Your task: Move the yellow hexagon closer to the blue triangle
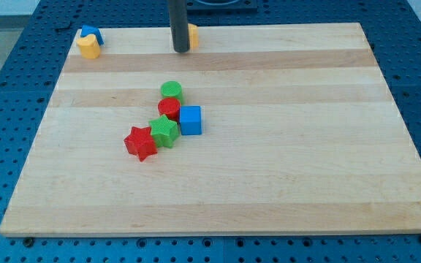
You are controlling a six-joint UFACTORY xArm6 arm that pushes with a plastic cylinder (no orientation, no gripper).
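Blue perforated metal surrounds a pale wooden board [269, 190] that fills most of the view. At the far edge, my tip [180, 50] stands just left of a yellow block [193, 35], probably the hexagon, though the rod hides most of it; they look to be touching. Well to the left, in the far left corner, a blue block [90, 31] sits against a second yellow block [88, 47] right at the board's edge. Mid-board lies a cluster: green cylinder [171, 90], red cylinder [169, 109], blue cube [190, 120], green star [164, 132], red star [140, 142]. Wide bare wood spreads near and right. No writing is legible. The rod carries no claw, so none shows.
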